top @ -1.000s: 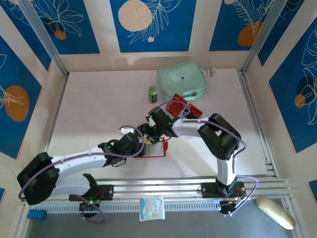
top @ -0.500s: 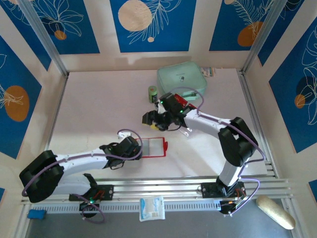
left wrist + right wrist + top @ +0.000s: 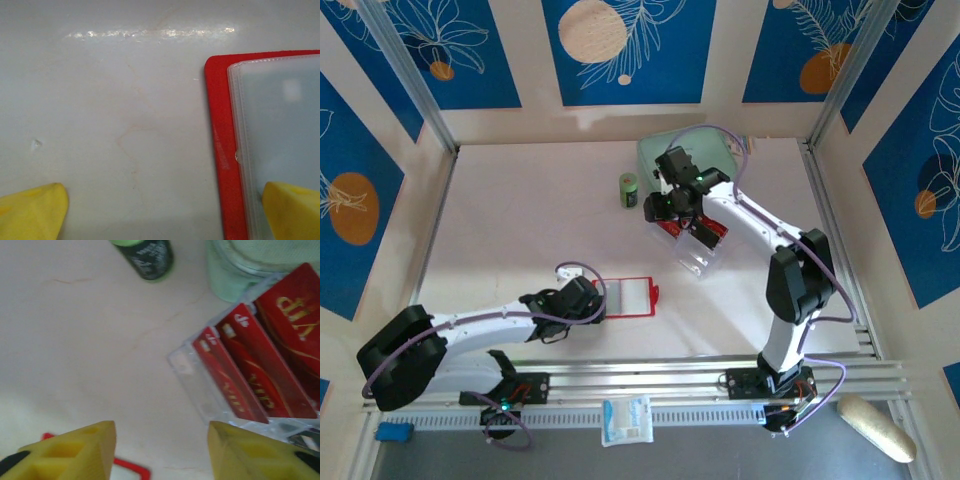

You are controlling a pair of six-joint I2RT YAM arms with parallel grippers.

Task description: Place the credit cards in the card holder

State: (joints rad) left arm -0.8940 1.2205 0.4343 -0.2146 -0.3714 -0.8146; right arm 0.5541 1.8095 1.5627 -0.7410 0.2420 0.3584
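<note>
The card holder (image 3: 632, 295) lies open on the table, a red square with pale pockets (image 3: 220, 125). My left gripper (image 3: 601, 298) rests at its left edge, open (image 3: 162, 215); one yellow fingertip (image 3: 292, 210) lies over the pale pocket, the other on bare table. Red credit cards (image 3: 707, 229) stand in a clear tray (image 3: 703, 257). In the right wrist view three of these cards (image 3: 260, 375) lean in a row. My right gripper (image 3: 660, 208) hovers at the tray's left end, open (image 3: 160, 450), with nothing between its fingers. A corner of the card holder (image 3: 132, 469) shows below.
A mint-green zip pouch (image 3: 695, 158) sits behind the tray, partly under the right arm. A small green bottle (image 3: 629, 189) stands left of it (image 3: 145, 255). Metal rails edge the table at left, right and front.
My right gripper has swung from above the card holder back and to the right, over to the tray of cards, its jaws a little narrower. The left gripper has stayed beside the holder.
</note>
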